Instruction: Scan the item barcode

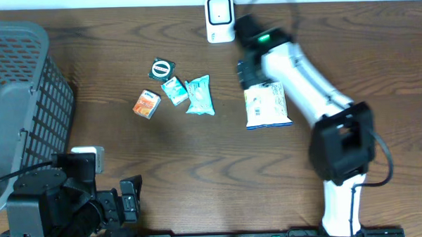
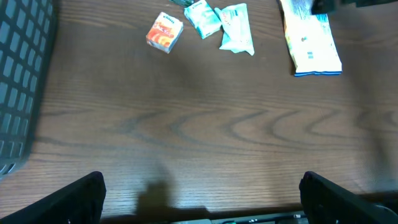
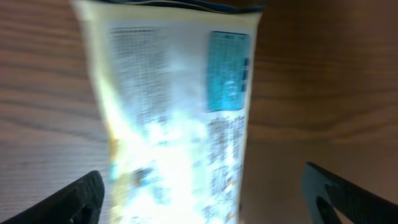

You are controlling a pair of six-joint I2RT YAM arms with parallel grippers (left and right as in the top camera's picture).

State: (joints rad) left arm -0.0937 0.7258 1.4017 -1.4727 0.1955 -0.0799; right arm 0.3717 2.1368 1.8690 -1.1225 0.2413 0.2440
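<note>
Snack packet (image 3: 180, 112): pale, with a teal panel and blocks of fine print. It lies flat on the wooden surface (image 1: 199, 168), running lengthwise down the gap between the right jaws.

Right gripper (image 3: 202, 186): the jaws are spread wide. Each fingertip stands clear of the packet's long edges, so nothing is pinched. The wrist view is blurred, and I cannot make out a barcode among the print. It may be on this face or underneath.

White scanner (image 1: 220, 18): stands upright at the far edge of the surface, beyond the right jaws and near them.

Step in hand, as I judge it: the packet is down and loose, not being shown to the scanner.

The next move calls for the right jaws to close across the packet's width, lift it, and turn the barcode face toward the scanner window. The film is soft and likely to buckle, so a light pinch is needed.

Left gripper (image 2: 202, 193): the jaws are also spread and hold nothing, with only bare wood between them. Well ahead of them lie a small orange packet (image 2: 165, 32) and a pale teal sachet (image 2: 236, 30). A grey mesh basket (image 1: 20, 104) stands off to their left.
</note>
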